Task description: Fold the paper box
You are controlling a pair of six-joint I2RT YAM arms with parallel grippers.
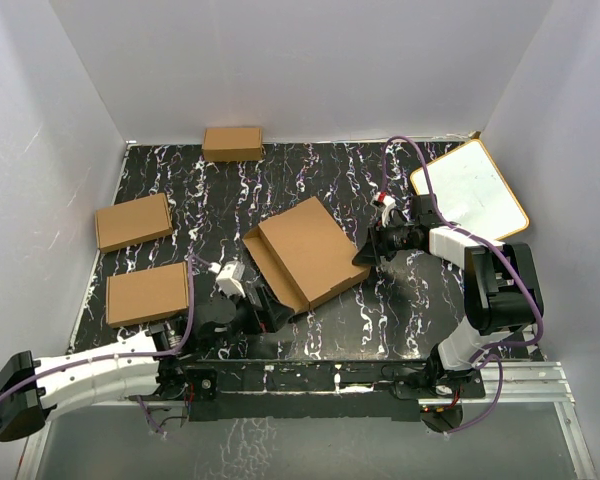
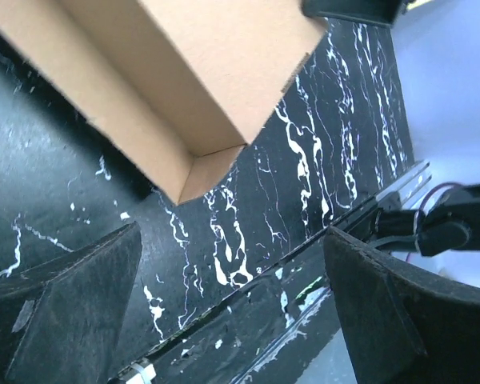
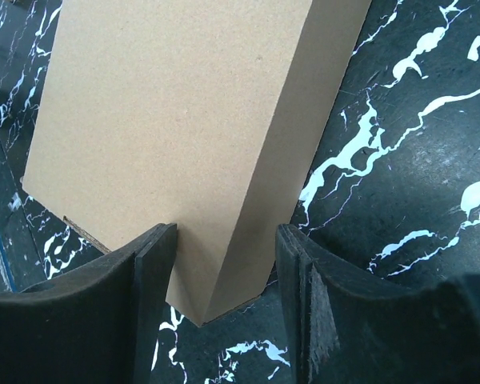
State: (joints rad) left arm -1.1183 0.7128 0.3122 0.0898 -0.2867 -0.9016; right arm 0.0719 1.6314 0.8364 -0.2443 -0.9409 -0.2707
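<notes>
Left gripper (image 2: pixel 232 240): jaws spread wide and empty, just off the box's near-left corner.
Paper box (image 1: pixel 305 252): mid-table between both grippers, walls raised, top panel over it, left side open.
Handling: judged light, stiff and easily creased; grip panel edges or corners.
Right gripper (image 3: pixel 226 240): jaws part-open astride the right corner, clamped on it.
Views: the left wrist and top views show the inner wall; the top view alone shows the whole layout.

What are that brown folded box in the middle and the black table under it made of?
The brown folded box looks like plain cardboard, matte and unprinted; a rough cut edge shows in the right wrist view. The black tabletop with white veins looks like marble, though it may be a printed sheet.
</notes>
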